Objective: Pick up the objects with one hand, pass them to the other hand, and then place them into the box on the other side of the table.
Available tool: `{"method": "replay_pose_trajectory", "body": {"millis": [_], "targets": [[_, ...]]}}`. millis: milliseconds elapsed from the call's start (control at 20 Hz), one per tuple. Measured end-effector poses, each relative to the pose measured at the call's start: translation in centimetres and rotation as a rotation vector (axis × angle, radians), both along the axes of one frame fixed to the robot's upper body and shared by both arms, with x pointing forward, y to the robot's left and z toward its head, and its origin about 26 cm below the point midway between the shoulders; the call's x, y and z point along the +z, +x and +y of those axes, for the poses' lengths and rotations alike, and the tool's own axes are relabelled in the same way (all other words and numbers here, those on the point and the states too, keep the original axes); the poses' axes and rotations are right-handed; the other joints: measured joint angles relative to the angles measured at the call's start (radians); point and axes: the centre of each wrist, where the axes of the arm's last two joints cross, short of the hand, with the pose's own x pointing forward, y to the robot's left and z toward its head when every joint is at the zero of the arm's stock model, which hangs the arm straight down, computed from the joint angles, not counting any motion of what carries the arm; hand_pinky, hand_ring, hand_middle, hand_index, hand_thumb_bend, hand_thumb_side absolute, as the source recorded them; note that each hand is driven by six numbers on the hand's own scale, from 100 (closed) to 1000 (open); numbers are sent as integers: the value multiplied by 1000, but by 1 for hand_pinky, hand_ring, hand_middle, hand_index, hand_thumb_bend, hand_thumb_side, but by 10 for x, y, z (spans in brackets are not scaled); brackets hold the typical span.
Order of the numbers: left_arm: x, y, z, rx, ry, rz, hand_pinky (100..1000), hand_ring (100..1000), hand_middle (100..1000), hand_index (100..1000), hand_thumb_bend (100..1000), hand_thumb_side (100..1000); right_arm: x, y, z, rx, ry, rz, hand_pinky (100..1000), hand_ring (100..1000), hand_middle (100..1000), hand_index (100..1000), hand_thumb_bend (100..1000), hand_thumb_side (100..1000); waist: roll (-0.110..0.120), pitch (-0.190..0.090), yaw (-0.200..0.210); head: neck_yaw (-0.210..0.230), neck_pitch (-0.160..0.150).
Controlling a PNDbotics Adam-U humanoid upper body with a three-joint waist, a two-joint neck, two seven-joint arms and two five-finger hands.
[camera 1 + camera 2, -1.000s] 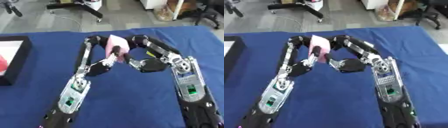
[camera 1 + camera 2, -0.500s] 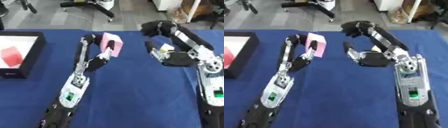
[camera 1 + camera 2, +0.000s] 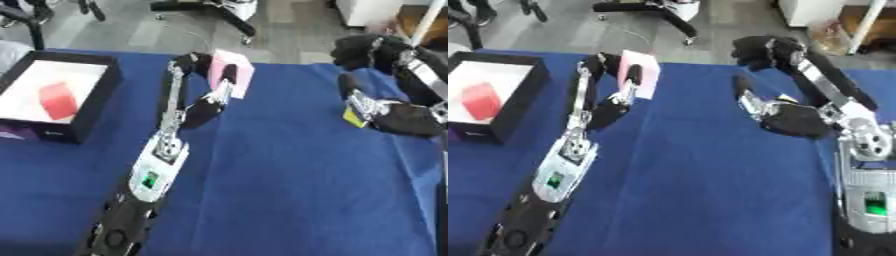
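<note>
Left hand (image 3: 210,107) pinching pink block (image 3: 230,73) (likely light foam); right hand (image 3: 785,117) released; box (image 3: 94,95) far left.

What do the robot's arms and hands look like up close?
Both arms are mostly black with silver-grey forearm casings, each bearing a small green-lit panel. The left hand and right hand are black with slim dark fingers; a yellow block shows beside the right hand.

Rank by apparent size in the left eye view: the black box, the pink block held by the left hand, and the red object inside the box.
1. black box, clearly the largest.
2. pink block in the left hand.
3. red object.
The pink block and the red object look nearly alike, so their order is unsure.
</note>
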Motion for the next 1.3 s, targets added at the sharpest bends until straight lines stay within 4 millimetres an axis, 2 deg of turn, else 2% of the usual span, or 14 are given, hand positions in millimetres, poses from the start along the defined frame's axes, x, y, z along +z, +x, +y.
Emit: {"method": "replay_pose_trajectory", "body": {"millis": [150, 250, 400, 500, 650, 850, 1150, 1200, 1250, 1300], "targets": [[26, 1, 39, 167, 129, -41, 744, 444, 404, 550, 100, 142, -3, -1, -4, -19, -4, 13, 772, 770, 742, 847, 100, 470, 5, -1, 0, 72, 0], [43, -1, 73, 312, 263, -41, 738, 457, 416, 571, 100, 100, -5, -1, -6, -24, -9, 20, 771, 770, 741, 846, 100, 473, 20, -1, -1, 104, 0], [66, -3, 123, 541, 500, 5, 734, 470, 430, 594, 100, 100, -8, -2, -9, -33, -19, 34, 771, 769, 741, 846, 100, 474, 33, -1, -7, 136, 0], [72, -2, 154, 671, 644, 89, 732, 476, 436, 605, 108, 100, -9, -2, -10, -38, -23, 39, 770, 769, 740, 845, 100, 479, 36, -1, -7, 146, 0], [71, 3, 192, 804, 808, 244, 731, 488, 442, 623, 154, 100, -12, -2, -12, -42, -28, 52, 770, 768, 740, 844, 100, 485, 42, -2, -14, 148, 0], [62, 13, 236, 930, 943, 482, 728, 486, 427, 634, 194, 100, -14, -3, -13, -40, -34, 58, 770, 768, 739, 843, 100, 490, 42, -7, -27, 142, 0], [39, 22, 280, 1044, 1024, 798, 744, 541, 492, 693, 286, 100, -15, -3, -13, -35, -38, 60, 770, 767, 738, 841, 100, 499, 42, -7, -39, 118, 0], [33, 23, 284, 1054, 1029, 852, 756, 577, 541, 736, 331, 151, -15, -3, -13, -34, -38, 61, 770, 767, 737, 841, 100, 500, 42, -7, -40, 114, 0], [29, 24, 289, 1063, 1028, 899, 758, 584, 550, 744, 354, 179, -15, -3, -13, -32, -39, 62, 770, 767, 737, 840, 100, 500, 42, -7, -41, 110, 0], [26, 24, 293, 1070, 1025, 936, 779, 639, 615, 803, 557, 335, -15, -3, -13, -31, -40, 64, 770, 767, 737, 840, 100, 501, 42, -7, -42, 108, 0]]}}
